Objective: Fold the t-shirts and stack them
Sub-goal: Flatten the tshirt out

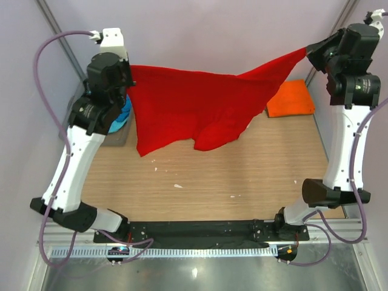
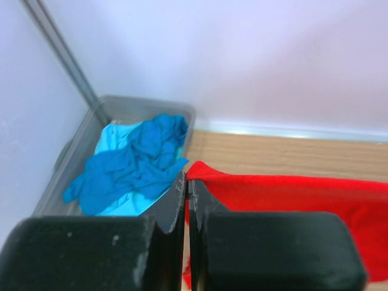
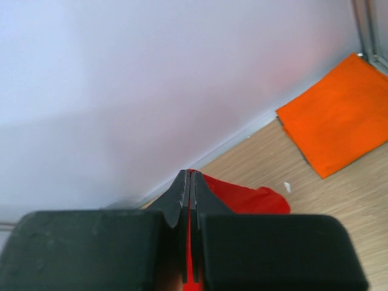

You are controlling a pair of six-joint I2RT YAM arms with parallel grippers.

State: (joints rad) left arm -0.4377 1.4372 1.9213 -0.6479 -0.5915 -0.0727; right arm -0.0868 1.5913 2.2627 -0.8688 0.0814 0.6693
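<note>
Red t-shirt, orange t-shirt, blue t-shirts, grey tub.

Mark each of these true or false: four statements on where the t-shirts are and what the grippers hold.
1. The red t-shirt hangs stretched between the left gripper and the right gripper. True.
2. The orange t-shirt lies crumpled in the grey tub. False: it lies folded flat on the table, at the far right corner.
3. The left gripper is open and holds nothing. False: it is shut on the red t-shirt.
4. A blue t-shirt lies bunched in the grey tub. True.
</note>
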